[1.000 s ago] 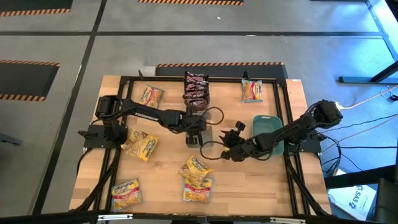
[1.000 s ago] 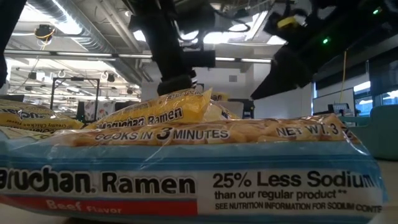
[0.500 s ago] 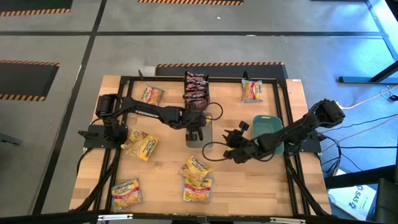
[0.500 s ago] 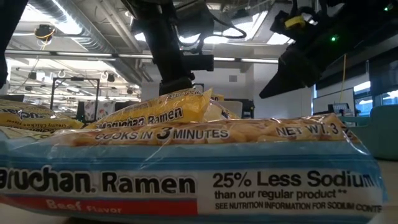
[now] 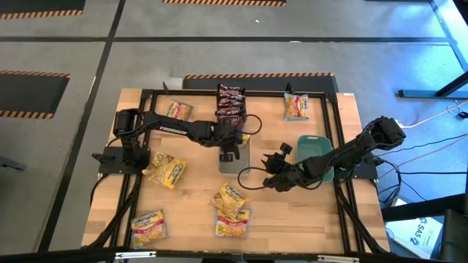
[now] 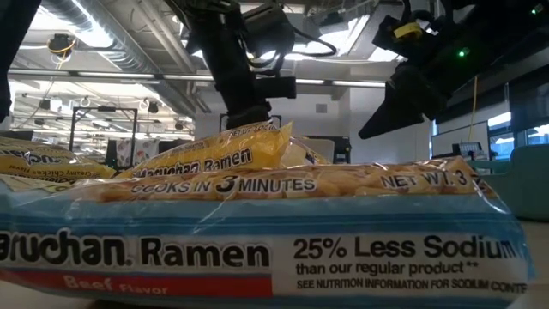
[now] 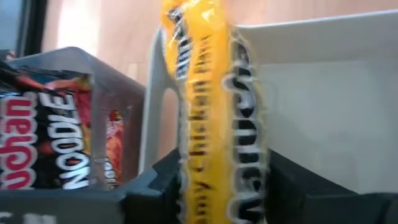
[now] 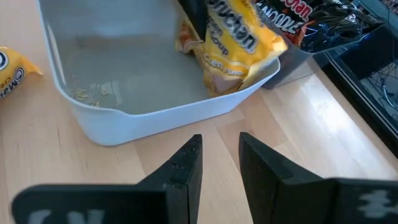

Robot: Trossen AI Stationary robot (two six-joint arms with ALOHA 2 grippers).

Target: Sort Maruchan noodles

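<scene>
Moved: left gripper [image 5: 229,151] carried slightly toward the back, still over the clear bin [image 8: 155,106].
Left jaws: clamped on yellow packet [image 7: 217,118], held upright inside bin.
Right gripper [image 8: 214,163]: jaws narrowly parted, nothing grasped, near bin on counter [image 5: 292,212].

— Where are the packets?

— One yellow packet [image 8: 233,46] stands on edge in the clear bin, leaning on the wall next to the dark bin. The brown-red packets [image 5: 229,104] are stacked in that dark bin.

— And the loose ones?

— An orange-yellow one [image 5: 178,112] at the far left, a pink-print one [image 5: 296,107] at the far right. A yellow pair [image 5: 167,169] lies on the left side. Two more [image 5: 232,199] overlap near the front middle. Another [image 5: 148,227] lies flat at the front left corner.
</scene>
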